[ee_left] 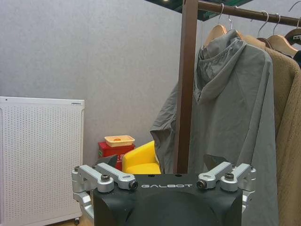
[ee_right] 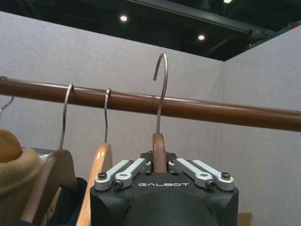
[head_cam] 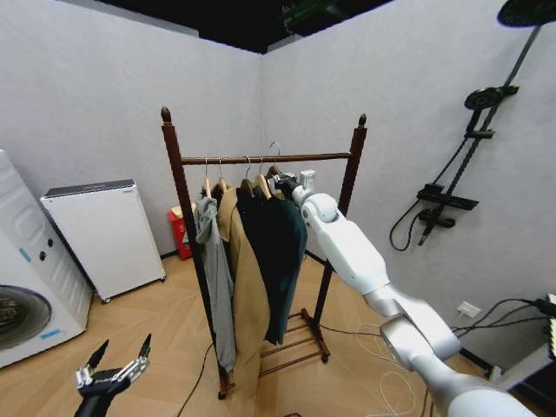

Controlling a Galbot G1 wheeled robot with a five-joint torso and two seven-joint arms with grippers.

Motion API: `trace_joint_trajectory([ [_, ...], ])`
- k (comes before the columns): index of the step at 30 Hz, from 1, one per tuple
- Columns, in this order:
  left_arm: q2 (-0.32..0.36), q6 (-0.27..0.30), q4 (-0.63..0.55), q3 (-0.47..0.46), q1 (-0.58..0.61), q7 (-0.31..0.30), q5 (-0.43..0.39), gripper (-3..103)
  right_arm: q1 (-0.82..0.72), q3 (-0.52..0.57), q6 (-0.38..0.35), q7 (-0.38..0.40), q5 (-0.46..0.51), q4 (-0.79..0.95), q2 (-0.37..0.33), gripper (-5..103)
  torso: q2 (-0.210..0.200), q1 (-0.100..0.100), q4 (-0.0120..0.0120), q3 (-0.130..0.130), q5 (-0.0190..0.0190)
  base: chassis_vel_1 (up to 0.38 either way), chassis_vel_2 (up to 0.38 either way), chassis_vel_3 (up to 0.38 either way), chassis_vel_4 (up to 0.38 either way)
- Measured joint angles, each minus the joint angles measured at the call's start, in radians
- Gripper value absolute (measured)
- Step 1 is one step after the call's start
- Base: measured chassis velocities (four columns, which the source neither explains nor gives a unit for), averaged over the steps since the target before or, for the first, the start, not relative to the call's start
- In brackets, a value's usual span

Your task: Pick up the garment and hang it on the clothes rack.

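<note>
The right gripper was clamped on the hanger neck, center frame; the garment looked soft and limp. The left gripper hung spread at lower left.

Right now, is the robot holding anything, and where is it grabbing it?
Yes. The right gripper pinches a wooden hanger at its neck, just below the hook. The left gripper is open and holds nothing.

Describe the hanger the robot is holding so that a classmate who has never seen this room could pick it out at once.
Find the tall reddish-brown clothes rack in the room's corner and follow its bar towards the upright nearer the wall shower. The right gripper is shut on the hanger. Unlike its neighbours, whose hooks rest on the bar, its hook rises above the bar, not yet on it.
</note>
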Motion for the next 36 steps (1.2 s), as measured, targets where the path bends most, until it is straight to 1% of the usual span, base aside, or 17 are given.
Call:
trace_joint_trajectory([
  [4, 0.0, 0.0, 0.0, 0.0, 0.0, 0.0, 0.0, 100, -0.002, 0.0, 0.017, -0.006, -0.01, -0.03, 0.009, 10, 0.0, 0.0, -0.0001, 0.0, 0.0, 0.0, 0.0, 0.0, 0.0],
  [6, 0.0, 0.0, 0.0, 0.0, 0.0, 0.0, 0.0, 100, 0.007, 0.0, 0.033, -0.007, -0.018, -0.066, 0.025, 10, 0.0, 0.0, 0.0003, 0.0, 0.0, 0.0, 0.0, 0.0, 0.0],
  [16, 0.0, 0.0, 0.0, 0.0, 0.0, 0.0, 0.0, 100, 0.042, -0.014, 0.032, -0.01, -0.021, -0.099, 0.046, 10, 0.0, 0.0, 0.0002, 0.0, -0.0001, 0.0, 0.0, 0.0, 0.0],
  [17, 0.0, 0.0, 0.0, 0.0, 0.0, 0.0, 0.0, 100, 0.059, -0.021, 0.032, -0.013, -0.027, -0.13, 0.055, 10, 0.0, 0.0, 0.0002, 0.0, -0.0001, 0.0, 0.0, 0.0, 0.0],
  [20, 0.0, 0.0, 0.0, 0.0, 0.0, 0.0, 0.0, 100, 0.065, -0.022, 0.032, -0.016, -0.031, -0.147, 0.06, 10, 0.0, 0.0, 0.0002, 0.0, -0.0001, 0.0, 0.0, 0.0, 0.0],
  [29, 0.0, 0.0, 0.0, 0.0, 0.0, 0.0, 0.0, 100, 0.066, -0.023, 0.037, -0.023, -0.041, -0.178, 0.076, 10, 0.0, 0.0, 0.0003, 0.0, -0.0001, 0.0, 0.0, 0.0, 0.0],
  [36, 0.0, 0.0, 0.0, 0.0, 0.0, 0.0, 0.0, 100, 0.044, -0.026, 0.052, -0.03, -0.068, -0.178, 0.076, 10, 0.0, 0.0, 0.0001, 0.0, -0.0001, 0.0, 0.0, 0.0, 0.0],
])
